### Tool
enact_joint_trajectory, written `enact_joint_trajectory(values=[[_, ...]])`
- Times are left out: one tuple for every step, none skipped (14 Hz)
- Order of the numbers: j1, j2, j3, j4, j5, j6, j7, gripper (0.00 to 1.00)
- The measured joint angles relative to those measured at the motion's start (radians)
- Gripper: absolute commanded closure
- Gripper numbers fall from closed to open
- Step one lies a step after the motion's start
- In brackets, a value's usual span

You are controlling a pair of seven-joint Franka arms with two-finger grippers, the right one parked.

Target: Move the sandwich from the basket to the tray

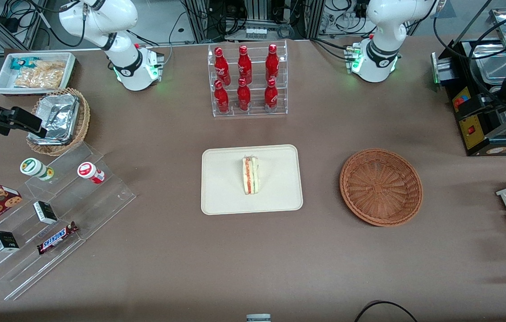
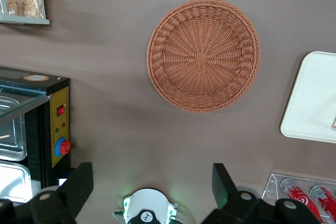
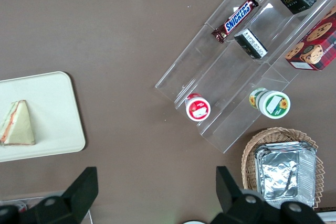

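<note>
Sandwich (image 1: 250,175): lay on the tray (image 1: 221,197), near its middle, cut edge with the red and green filling facing up; nothing touched it.
Basket (image 2: 203,54): sat empty on the table (image 1: 172,264), off to one side of the jaws and apart from them.
Jaws (image 2: 152,182): spread wide with nothing between them, held high above the table to one side of the basket; the tray's rim lay off to one side of them.
Task state: judged complete, since the sandwich rested on the tray and the basket held nothing.
Handling: the wedge looked light and soft; the bread would likely dent under a firm squeeze and the layers could slide apart.
Hold: were it to be moved again, the two flat bread faces seemed the better place for the jaws, closed gently, not the filling edge or the thin tip.
</note>
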Motion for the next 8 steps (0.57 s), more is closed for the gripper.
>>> enact_joint_trajectory(values=[[-0.001,0.000,0.000,0.001,-0.004,0.001,0.003,0.00],[-0.004,-0.001,-0.001,0.004,-0.006,0.001,0.013,0.00],[-0.012,-0.002,-0.002,0.005,-0.006,0.002,0.030,0.00],[-0.027,-0.003,-0.003,0.006,-0.005,0.004,0.041,0.00],[-0.044,-0.004,-0.003,0.008,0.000,0.005,0.042,0.00],[-0.062,-0.007,-0.002,0.010,0.009,0.006,0.044,0.00],[-0.079,-0.010,0.003,0.011,0.014,0.006,0.045,0.00],[-0.097,-0.013,0.019,0.014,0.017,0.006,0.045,0.00]])
